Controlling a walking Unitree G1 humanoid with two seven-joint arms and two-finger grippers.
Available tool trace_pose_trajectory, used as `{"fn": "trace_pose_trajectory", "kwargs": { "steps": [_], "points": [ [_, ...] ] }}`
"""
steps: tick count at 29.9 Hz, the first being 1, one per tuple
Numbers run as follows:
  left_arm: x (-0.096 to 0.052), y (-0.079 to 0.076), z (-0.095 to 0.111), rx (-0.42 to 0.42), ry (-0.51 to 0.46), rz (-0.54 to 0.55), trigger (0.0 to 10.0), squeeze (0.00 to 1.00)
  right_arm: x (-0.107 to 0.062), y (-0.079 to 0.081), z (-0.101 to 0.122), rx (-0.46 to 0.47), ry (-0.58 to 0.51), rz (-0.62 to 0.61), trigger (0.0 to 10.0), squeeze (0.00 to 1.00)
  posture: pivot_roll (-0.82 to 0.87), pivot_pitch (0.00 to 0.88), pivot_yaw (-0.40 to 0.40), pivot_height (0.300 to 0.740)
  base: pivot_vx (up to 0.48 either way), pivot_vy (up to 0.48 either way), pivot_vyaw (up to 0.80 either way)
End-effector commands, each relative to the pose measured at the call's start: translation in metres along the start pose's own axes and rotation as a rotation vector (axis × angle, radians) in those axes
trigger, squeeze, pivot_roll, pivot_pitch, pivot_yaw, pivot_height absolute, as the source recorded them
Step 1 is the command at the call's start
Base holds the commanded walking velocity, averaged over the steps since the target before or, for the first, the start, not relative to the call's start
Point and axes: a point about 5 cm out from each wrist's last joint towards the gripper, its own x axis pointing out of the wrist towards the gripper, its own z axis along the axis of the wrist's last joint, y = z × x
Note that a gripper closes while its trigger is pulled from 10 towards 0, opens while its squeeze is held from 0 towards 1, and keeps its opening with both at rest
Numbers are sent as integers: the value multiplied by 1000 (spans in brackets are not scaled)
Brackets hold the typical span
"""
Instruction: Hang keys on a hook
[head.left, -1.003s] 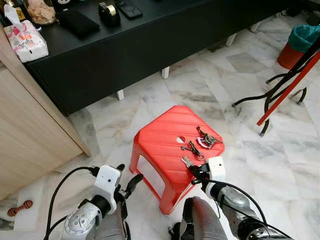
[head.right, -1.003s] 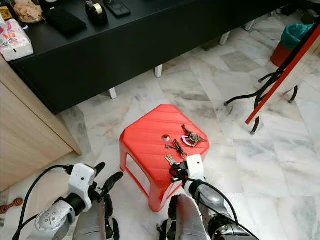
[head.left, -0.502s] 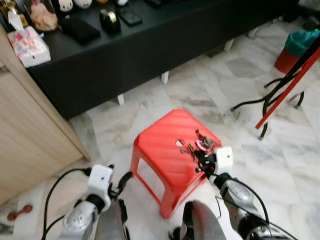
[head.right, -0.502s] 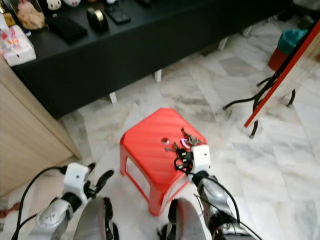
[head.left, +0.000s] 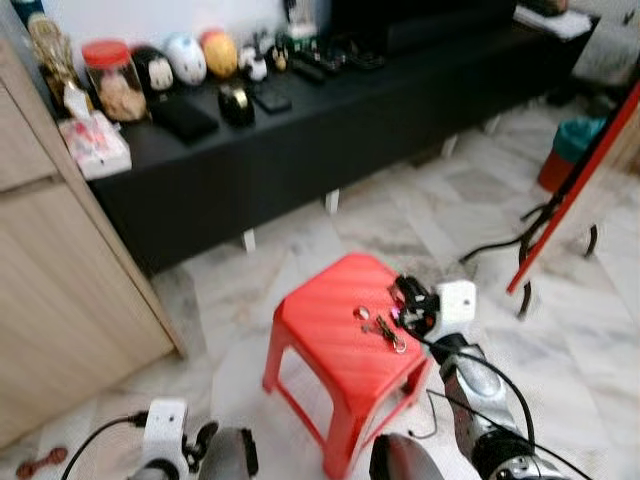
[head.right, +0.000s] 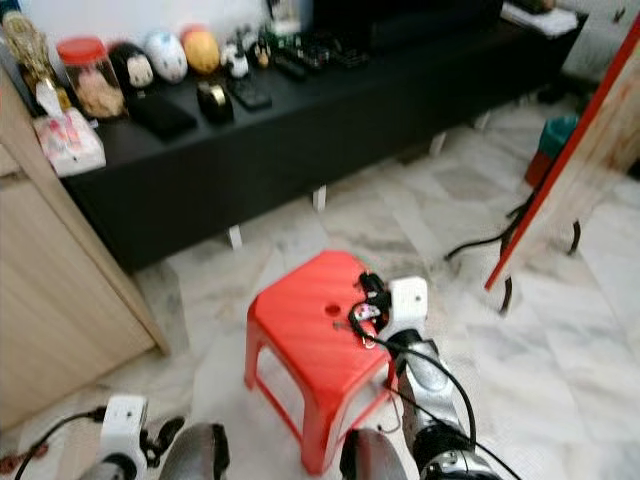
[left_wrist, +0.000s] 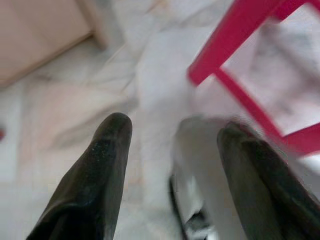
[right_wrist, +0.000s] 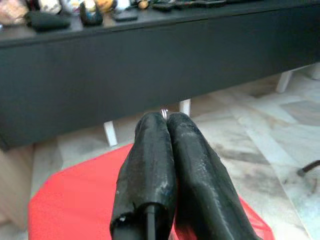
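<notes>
Red stool, black cabinet, white-grey marbled floor, light wood cupboard

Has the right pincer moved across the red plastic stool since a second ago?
Yes. The right pincer has gone from the red plastic stool's near edge to its far right corner, and is shut on a bunch of metal keys.

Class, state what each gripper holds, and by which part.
Right gripper seems to pinch the keys by a metal ring at its fingertips; left gripper holds nothing.
</notes>
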Motion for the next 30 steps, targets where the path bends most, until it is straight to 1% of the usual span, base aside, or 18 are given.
{"fn": "trace_pose_trajectory", "kwargs": {
  "steps": [1, 3, 4, 7, 9, 10, 12, 13, 16, 17, 20, 22, 30],
  "points": [
    [-1, 4, -9, -9, 36, 27, 10000, 0, -2, -4, 2, 11, -20, -31, 10000, 0, 65, 0, -53, 617, 0, 0, 0],
    [1, 5, -6, -4, 28, 26, 10000, 0, -1, -5, 4, 3, -24, -27, 10000, 0, 66, 0, -50, 617, 0, 0, 0],
    [4, 6, 1, -22, 4, 31, 10000, 0, 0, -7, 6, -1, -28, -30, 10000, 0, 67, 0, -49, 617, 0, 0, 0],
    [11, 8, 15, -32, -33, 52, 10000, 0, 2, -9, 7, -5, -27, -40, 10000, 0, 74, 0, -51, 617, 0, 0, 0],
    [14, 11, 23, -44, -53, 84, 10000, 0, 3, -8, 8, -5, -30, -42, 10000, 0, 74, 0, -47, 617, 0, 0, 0],
    [14, 11, 23, -45, -53, 91, 10000, 0, 3, -8, 8, -5, -30, -42, 10000, 0, 74, 0, -47, 617, 0, 0, 0],
    [13, 15, 19, -81, -31, 120, 10000, 0, 3, -7, 9, -2, -35, -45, 10000, 0, 72, 0, -43, 617, 0, 0, 0],
    [10, 19, 10, -104, 9, 141, 10000, 0, 2, -7, 8, 3, -37, -55, 10000, 0, 69, 0, -37, 617, 0, 0, 0],
    [7, 20, -2, -102, 61, 146, 10000, 0, 0, -7, 6, 8, -36, -64, 10000, 0, 64, 0, -29, 617, 0, 0, 0],
    [3, 20, -11, -112, 92, 138, 10000, 0, -2, -7, 3, 9, -32, -69, 10000, 0, 63, 0, -25, 617, 0, 0, 0],
    [-1, 19, -21, -109, 121, 135, 10000, 0, -6, -8, 0, 26, -31, -87, 10000, 0, 61, 0, -18, 617, 0, 0, 0],
    [-3, 20, -24, -115, 128, 136, 10000, 0, -7, -8, -1, 35, -30, -96, 10000, 0, 60, 0, -14, 617, 0, 0, 0],
    [-3, 20, -26, -117, 135, 134, 10000, 0, -7, -8, -2, 37, -28, -111, 10000, 0, 63, 0, -7, 617, -269, 0, 0]
  ]
}}
